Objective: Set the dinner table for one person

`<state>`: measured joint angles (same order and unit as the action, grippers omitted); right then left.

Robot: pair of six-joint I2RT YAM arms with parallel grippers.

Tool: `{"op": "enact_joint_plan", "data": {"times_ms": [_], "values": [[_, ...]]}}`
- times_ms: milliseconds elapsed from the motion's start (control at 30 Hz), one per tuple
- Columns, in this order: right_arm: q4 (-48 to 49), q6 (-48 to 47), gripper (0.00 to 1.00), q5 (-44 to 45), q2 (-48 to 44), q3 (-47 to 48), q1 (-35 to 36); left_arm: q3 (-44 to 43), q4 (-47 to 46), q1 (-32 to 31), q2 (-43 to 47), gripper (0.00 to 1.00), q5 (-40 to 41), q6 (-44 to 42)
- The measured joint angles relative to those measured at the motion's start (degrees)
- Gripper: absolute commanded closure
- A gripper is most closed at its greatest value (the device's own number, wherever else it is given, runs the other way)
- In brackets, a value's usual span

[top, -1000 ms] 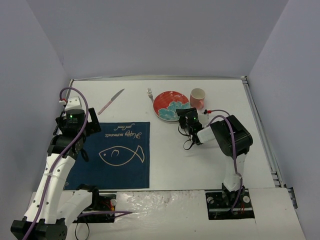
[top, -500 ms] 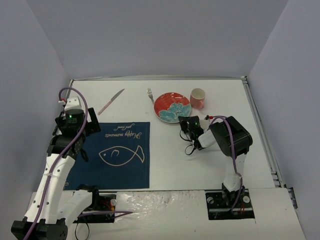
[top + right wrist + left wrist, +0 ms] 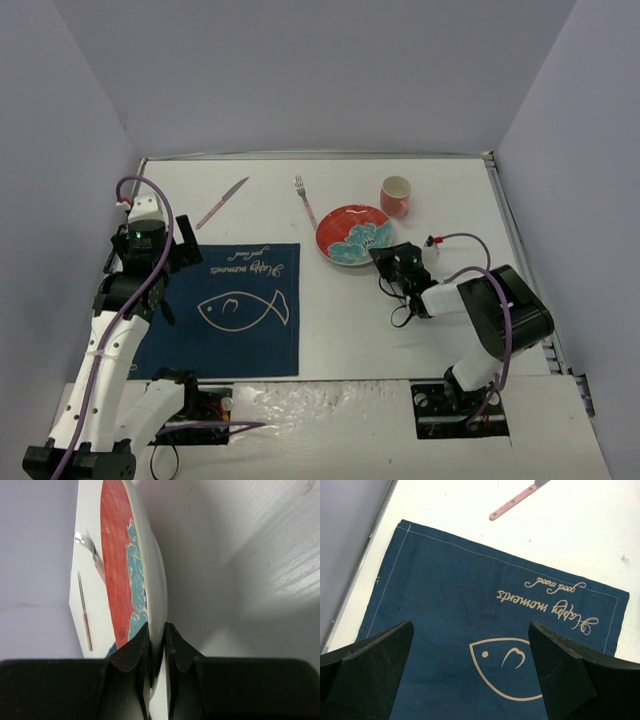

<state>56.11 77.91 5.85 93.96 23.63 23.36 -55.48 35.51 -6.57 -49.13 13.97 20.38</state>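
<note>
The white dinner table [image 3: 340, 330] carries a navy placemat [image 3: 235, 308] with a fish drawing at the left; the placemat also shows in the left wrist view [image 3: 470, 615]. A red plate with a teal pattern [image 3: 353, 234] is off the mat, right of centre. My right gripper [image 3: 385, 258] is shut on the plate's near rim; the right wrist view shows the rim [image 3: 159, 595] pinched between both fingers. My left gripper [image 3: 470, 675] is open and empty above the placemat. A fork [image 3: 304, 200], a pink-handled knife [image 3: 222, 203] and a pink cup [image 3: 396, 195] lie at the back.
Grey walls close in the table on three sides. A metal rail [image 3: 520, 250] runs along the table's right edge. The knife's pink handle [image 3: 512, 502] shows beyond the placemat's far edge in the left wrist view.
My right gripper has pulled back toward the near edge and to the right, dragging the plate with it. The fork now lies uncovered. The left arm has barely moved.
</note>
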Motion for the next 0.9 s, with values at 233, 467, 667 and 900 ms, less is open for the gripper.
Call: {"op": "enact_joint_plan", "data": {"times_ms": [233, 467, 667, 900], "values": [[-5.9, -8.6, 1.00, -8.0, -8.3, -0.2, -0.1, -0.3, 0.4, 0.0, 1.0, 0.03, -1.8, 0.0], [-7.5, -13.6, 1.00, -19.6, -7.5, 4.1, 3.3, -6.2, 6.5, 0.0, 1.3, 0.03, -5.6, 1.0], [-7.4, -16.7, 1.00, -27.0, 0.3, 15.0, 12.0, -11.8, 11.4, 0.0, 3.2, 0.03, -6.9, 1.1], [-5.3, -17.9, 1.00, -32.5, 13.7, 28.5, 20.7, -14.3, 15.7, 0.0, 6.1, 0.03, -6.6, 0.6]]}}
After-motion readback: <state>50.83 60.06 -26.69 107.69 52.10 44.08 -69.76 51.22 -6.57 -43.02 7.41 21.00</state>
